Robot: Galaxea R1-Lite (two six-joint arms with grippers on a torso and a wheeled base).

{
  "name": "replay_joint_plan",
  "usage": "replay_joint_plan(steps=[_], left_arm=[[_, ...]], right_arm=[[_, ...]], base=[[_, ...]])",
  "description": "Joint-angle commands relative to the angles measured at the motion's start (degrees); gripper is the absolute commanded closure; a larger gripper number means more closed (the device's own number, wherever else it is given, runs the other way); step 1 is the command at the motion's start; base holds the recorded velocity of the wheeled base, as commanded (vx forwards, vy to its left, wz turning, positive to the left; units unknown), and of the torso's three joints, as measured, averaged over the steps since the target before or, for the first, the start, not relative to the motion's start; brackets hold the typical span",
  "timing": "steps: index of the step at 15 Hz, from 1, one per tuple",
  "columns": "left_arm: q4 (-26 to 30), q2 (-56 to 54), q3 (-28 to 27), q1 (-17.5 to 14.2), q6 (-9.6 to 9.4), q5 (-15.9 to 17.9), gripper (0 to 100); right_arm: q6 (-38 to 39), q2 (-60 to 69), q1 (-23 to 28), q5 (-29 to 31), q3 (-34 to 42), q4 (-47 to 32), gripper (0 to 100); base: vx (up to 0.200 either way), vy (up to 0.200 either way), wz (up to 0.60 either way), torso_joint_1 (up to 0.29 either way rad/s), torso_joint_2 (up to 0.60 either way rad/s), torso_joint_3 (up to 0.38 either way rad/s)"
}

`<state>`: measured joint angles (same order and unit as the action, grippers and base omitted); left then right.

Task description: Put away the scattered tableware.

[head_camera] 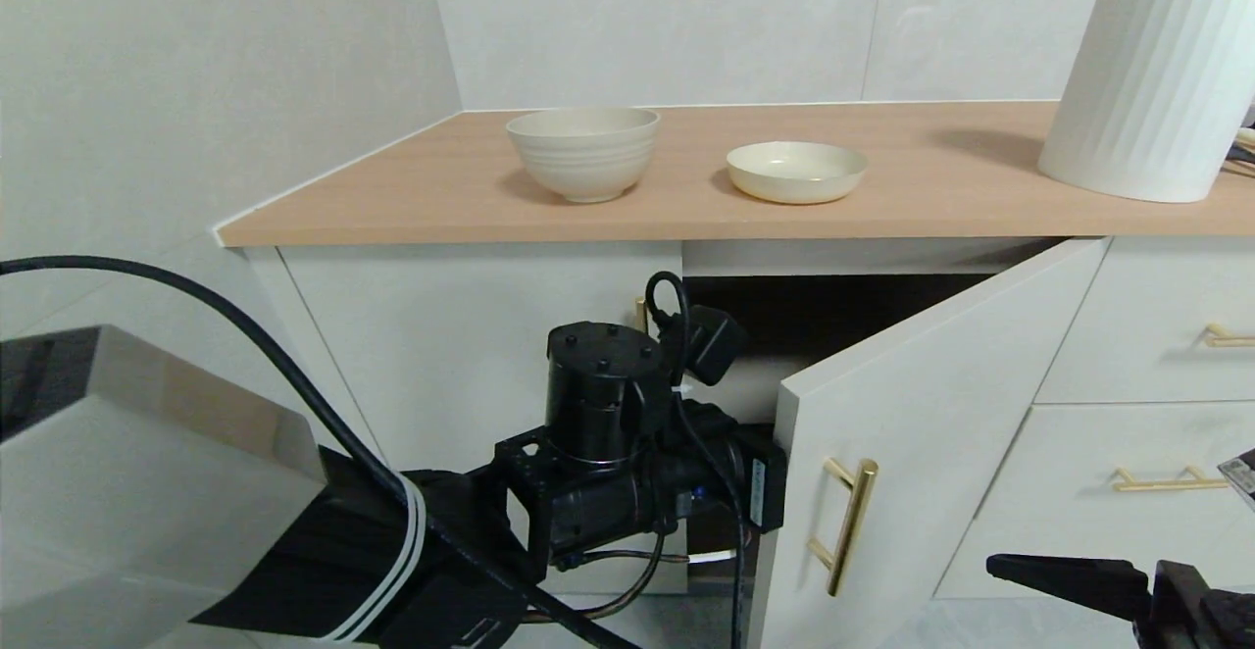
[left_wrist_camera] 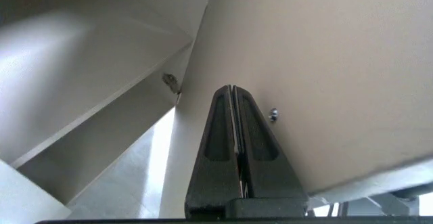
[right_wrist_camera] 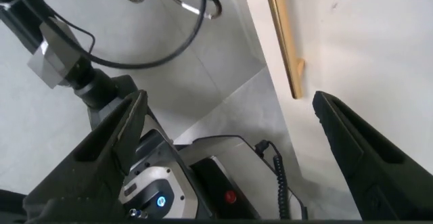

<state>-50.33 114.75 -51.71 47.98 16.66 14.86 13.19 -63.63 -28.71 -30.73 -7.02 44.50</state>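
Wooden worktop [head_camera: 441,188] set against a tiled wall corner. Cream bowl [head_camera: 583,152] upright near the worktop's left end, about midway between front and back edges. Shallow cream dish [head_camera: 796,171] beside it toward the right, apart from it, a little nearer the front edge. Tall ribbed white container [head_camera: 1152,80] at the worktop's right end, well apart from both.

Below the worktop, a cupboard door [head_camera: 912,414] stands swung out, with a dark opening behind it. Its brass handle [head_camera: 851,522] is on the outer face, near the free edge. Two drawers [head_camera: 1142,335] with brass pulls sit to the right of the opening.

The left arm [head_camera: 608,433] reaches low into the gap at the door's free edge, with a black cable [head_camera: 245,335] looping over it. Left tool [left_wrist_camera: 233,116]: fingers pressed together with nothing between them, tip against or just off the door's inner face, near a small screw [left_wrist_camera: 273,114]. I cannot tell whether it touches.

Right tool [right_wrist_camera: 229,99]: fingers wide apart, empty, low over the tiled floor [right_wrist_camera: 203,82], on the outer side of the door near the handle and apart from it.

The open door stands between the two tools.
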Motion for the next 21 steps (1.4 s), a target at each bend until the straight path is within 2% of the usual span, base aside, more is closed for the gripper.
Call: replay_joint_plan(steps=[1, 2, 9, 15, 21], left_arm=[[0.0, 0.2, -0.1, 0.4, 0.03, -0.9, 100], [0.0, 0.2, -0.2, 0.4, 0.03, -1.0, 100], [0.0, 1.5, -1.9, 1.4, 0.03, -1.1, 100], [-0.4, 1.3, -2.4, 7.5, 0.03, -4.4, 100], [-0.4, 2.5, -3.1, 9.7, -0.05, -5.0, 100]], right_arm=[[0.0, 1.7, 0.0, 0.0, -0.3, -1.4, 0], [0.0, 2.4, 0.0, 0.0, -0.5, -2.7, 0], [0.0, 5.5, -0.6, -0.3, -1.5, -3.8, 0], [1.0, 16.7, -8.6, -2.2, -8.7, -21.6, 0], [1.0, 17.1, -8.6, -3.9, -8.8, -22.2, 0]], base=[[-0.200, 0.000, 0.00, 0.007, 0.00, 0.002], [-0.200, 0.000, 0.00, 0.012, 0.00, 0.002], [0.000, 0.000, 0.00, 0.000, 0.00, 0.000], [0.000, 0.000, 0.00, 0.000, 0.00, 0.000], [0.000, 0.000, 0.00, 0.000, 0.00, 0.000]])
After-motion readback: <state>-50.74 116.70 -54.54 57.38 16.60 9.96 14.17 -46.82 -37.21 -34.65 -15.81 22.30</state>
